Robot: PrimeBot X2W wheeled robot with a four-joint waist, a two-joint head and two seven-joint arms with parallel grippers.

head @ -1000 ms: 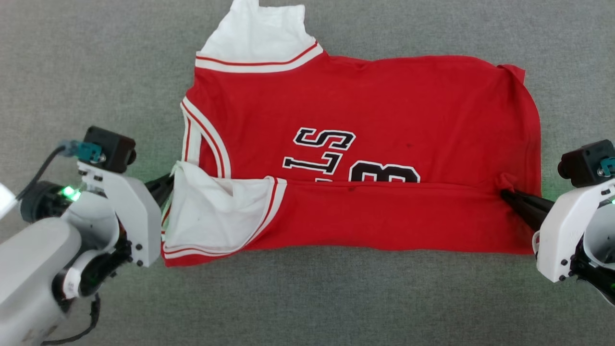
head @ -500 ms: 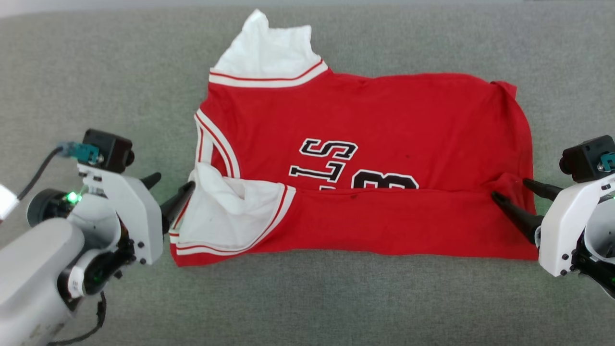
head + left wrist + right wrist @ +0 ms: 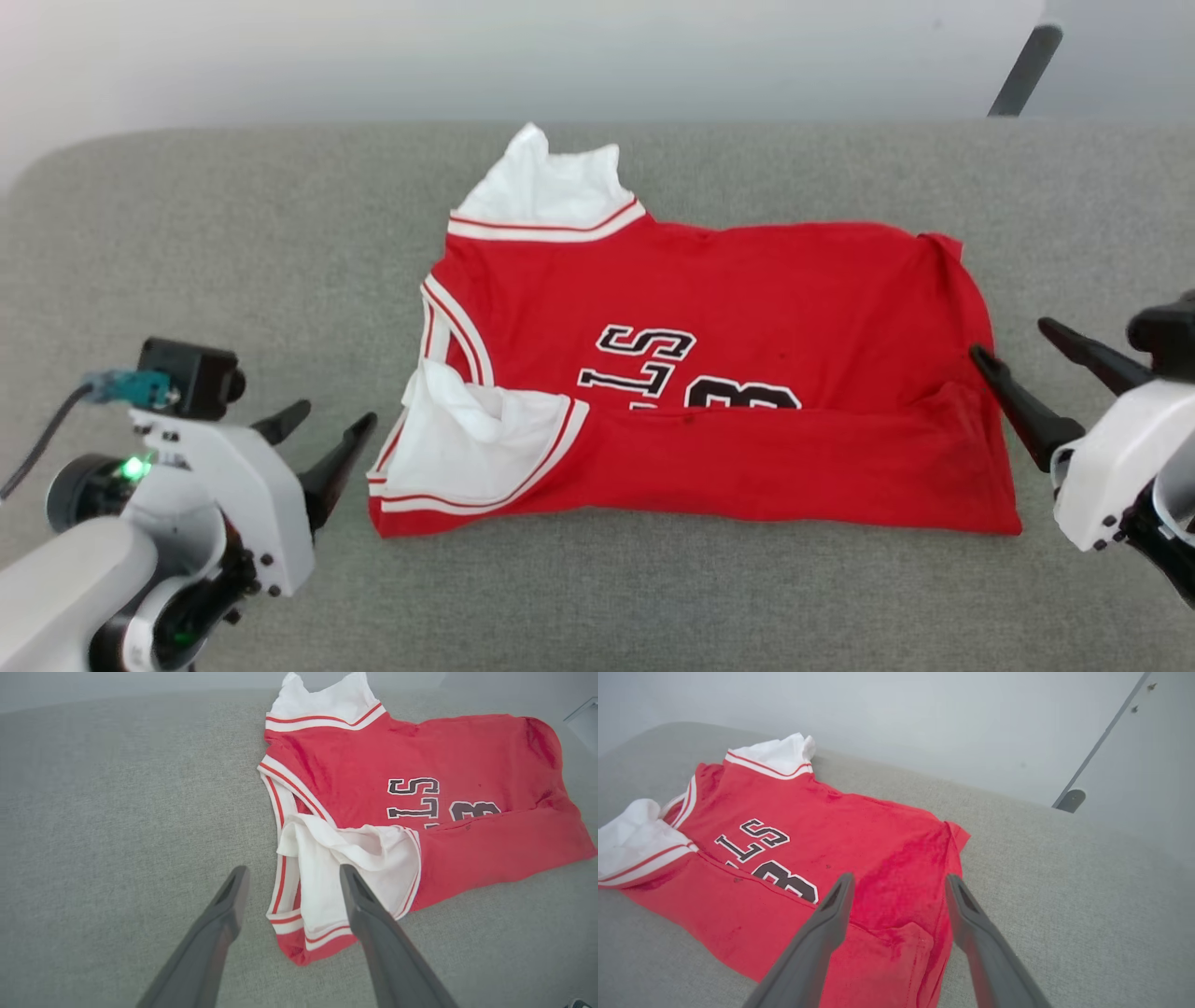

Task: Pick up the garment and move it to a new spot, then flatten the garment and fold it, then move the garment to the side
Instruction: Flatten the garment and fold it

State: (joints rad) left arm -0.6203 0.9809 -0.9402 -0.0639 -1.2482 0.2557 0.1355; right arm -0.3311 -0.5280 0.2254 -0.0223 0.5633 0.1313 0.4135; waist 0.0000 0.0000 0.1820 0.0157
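Garment [image 3: 709, 308] lay flat-ish on the grey cushion [image 3: 187, 233], roughly centre of my head view, collar end toward my L and hem end toward my R.

L gripper [image 3: 336, 413] had its jaws spread wide w/ nothing btwn them, tips just beside the near sleeve [image 3: 467, 443] and clear of the cloth as far as I could see. R gripper [image 3: 1010, 338] was the same: jaws wide apart and empty, one finger right at the hem-end edge. It wasn't touching the fabric but hanging well above it.

Progress, as I judged it: the move to a new spot and the flattening looked done, since the body was spread w/ only minor wrinkles. First fold looked in too. The near long edge was turned up over the chest, and its crease cut across the lower half of the lettering [image 3: 653, 345]. The near sleeve sat bunched on top of that flap, not neat.

Left to do: the far sleeve [image 3: 546, 187] stuck out past the body and prob. needed tucking. I reckoned at least one more fold was due, either far edge over or end to end. After that came the shift to the side, not yet begun.
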